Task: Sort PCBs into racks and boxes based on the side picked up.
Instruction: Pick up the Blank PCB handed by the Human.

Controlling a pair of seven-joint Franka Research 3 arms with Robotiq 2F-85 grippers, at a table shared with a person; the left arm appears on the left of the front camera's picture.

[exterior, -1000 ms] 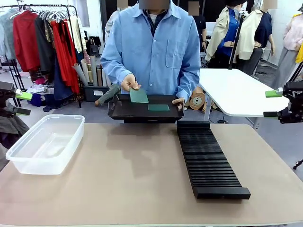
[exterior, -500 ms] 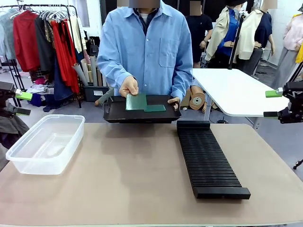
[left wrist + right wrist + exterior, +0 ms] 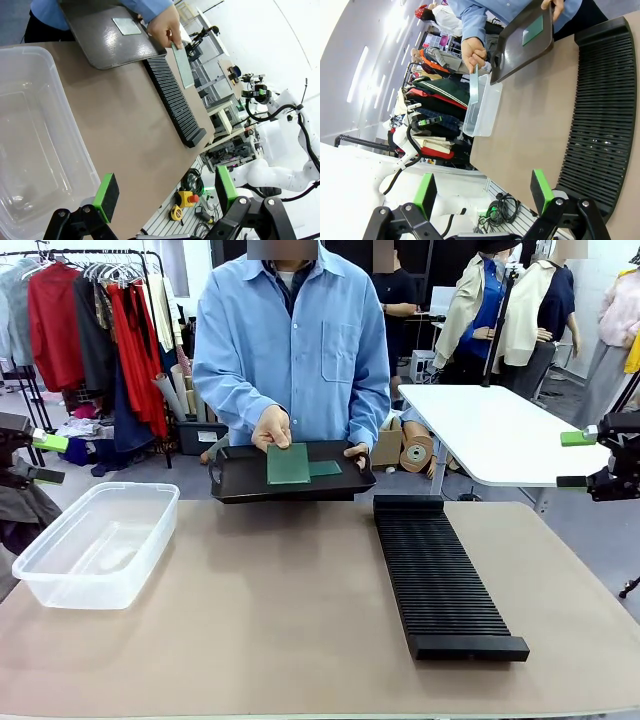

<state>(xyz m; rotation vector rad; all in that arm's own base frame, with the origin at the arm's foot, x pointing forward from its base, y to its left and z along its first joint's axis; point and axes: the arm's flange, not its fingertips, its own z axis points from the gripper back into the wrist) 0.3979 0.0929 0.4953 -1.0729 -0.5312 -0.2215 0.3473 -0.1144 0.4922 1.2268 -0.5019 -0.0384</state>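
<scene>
Read the front view as a clock face, with six nearest the robot. The left gripper (image 3: 45, 458) hangs off the table's side at nine, its black fingers with bright green pads spread wide and nothing between them. The right gripper (image 3: 575, 460) mirrors it at three, jaws just as wide and also holding nothing.

The table (image 3: 270, 625) has a smooth, matte tan top. At eight to nine on it sits the tub (image 3: 70, 592), made of clear, cloudy plastic with rounded corners and a rolled rim. From four running up towards one lies the rack (image 3: 440, 575), a long black rectangle crossed by many narrow parallel ribs and capped at each end by a plain flat block.

At twelve, over the table's far edge, a person in a light-blue buttoned shirt holds a tray (image 3: 285, 492). It is shallow, black, slightly glossy and has a raised rim. One hand (image 3: 358, 452) grips the tray's side towards three. The other hand (image 3: 272, 426) pinches the top edge of the upright PCB (image 3: 288, 464), a thin, dark-green rectangle facing the robot. The wrist views show it edge-on and hanging clear of the tray's near rim. The flat PCB (image 3: 325, 468), a paler green, lies on the tray floor just beside it towards three.

Farther off there is a white table (image 3: 490, 430) at two and a clothes rail (image 3: 100, 310) of red and dark garments at ten
</scene>
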